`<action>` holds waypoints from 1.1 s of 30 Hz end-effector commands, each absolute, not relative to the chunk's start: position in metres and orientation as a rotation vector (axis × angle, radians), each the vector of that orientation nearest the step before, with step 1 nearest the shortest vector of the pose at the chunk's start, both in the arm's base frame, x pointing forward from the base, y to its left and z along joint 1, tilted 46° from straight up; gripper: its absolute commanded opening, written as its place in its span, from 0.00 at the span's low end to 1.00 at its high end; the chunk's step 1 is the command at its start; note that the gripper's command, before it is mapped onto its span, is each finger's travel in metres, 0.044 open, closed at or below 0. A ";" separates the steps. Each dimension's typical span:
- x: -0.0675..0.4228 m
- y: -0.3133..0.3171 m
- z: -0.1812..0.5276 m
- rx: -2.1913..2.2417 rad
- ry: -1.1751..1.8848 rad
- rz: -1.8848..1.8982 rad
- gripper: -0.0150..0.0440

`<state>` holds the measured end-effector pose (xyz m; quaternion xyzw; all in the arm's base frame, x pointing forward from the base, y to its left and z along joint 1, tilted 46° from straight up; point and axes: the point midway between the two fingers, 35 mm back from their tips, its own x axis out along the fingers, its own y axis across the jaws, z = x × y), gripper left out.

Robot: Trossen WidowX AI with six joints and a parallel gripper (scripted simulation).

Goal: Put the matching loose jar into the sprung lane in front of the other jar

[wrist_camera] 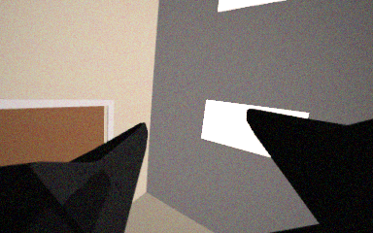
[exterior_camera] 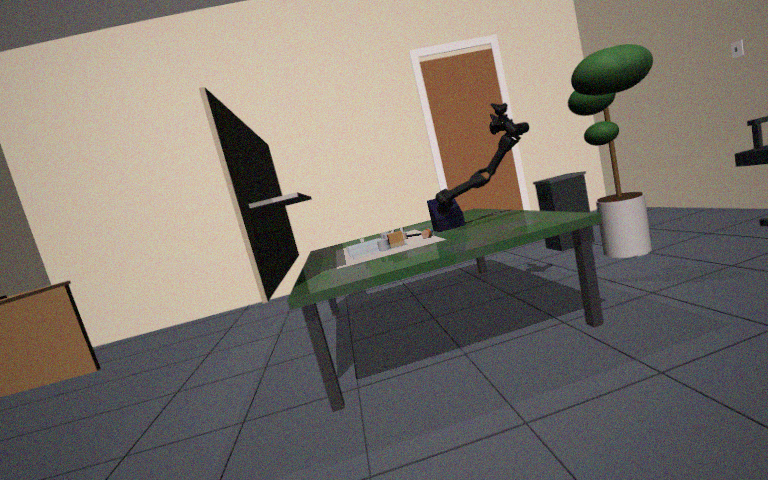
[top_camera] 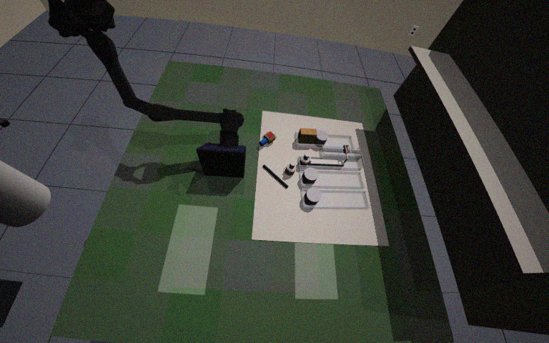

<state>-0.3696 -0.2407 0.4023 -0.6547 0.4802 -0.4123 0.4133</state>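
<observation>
My gripper (exterior_camera: 500,109) (wrist_camera: 196,120) is open and empty. It is raised high above the arm's base and points up at the wall and ceiling, far from the white mat (top_camera: 312,225). In the sprung lane (top_camera: 332,167) a small dark jar with a white lid (top_camera: 305,159) stands at the front end. A matching small loose jar (top_camera: 289,168) stands upright on the mat just in front of that lane. A red and blue jar (top_camera: 266,138) lies on its side farther left.
A black bar (top_camera: 274,176) lies on the mat near the loose jar. An orange box (top_camera: 307,135) and three larger white-lidded jars (top_camera: 310,175) (top_camera: 312,196) stand in neighbouring lanes. A grey back wall (top_camera: 373,186) closes the lanes. The arm's base (top_camera: 221,159) stands left of the mat.
</observation>
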 end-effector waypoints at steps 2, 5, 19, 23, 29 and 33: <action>-0.369 -0.235 0.411 -1.661 1.216 -1.062 1.00; -0.356 -0.215 0.450 -1.784 1.297 -1.108 1.00; -0.216 -0.145 0.579 -2.652 1.872 -0.826 1.00; -0.162 -0.129 0.601 -2.891 2.029 -0.651 1.00; -0.074 -0.110 0.619 -3.255 2.229 -0.296 1.00; -0.029 -0.099 0.619 -3.472 2.288 -0.163 1.00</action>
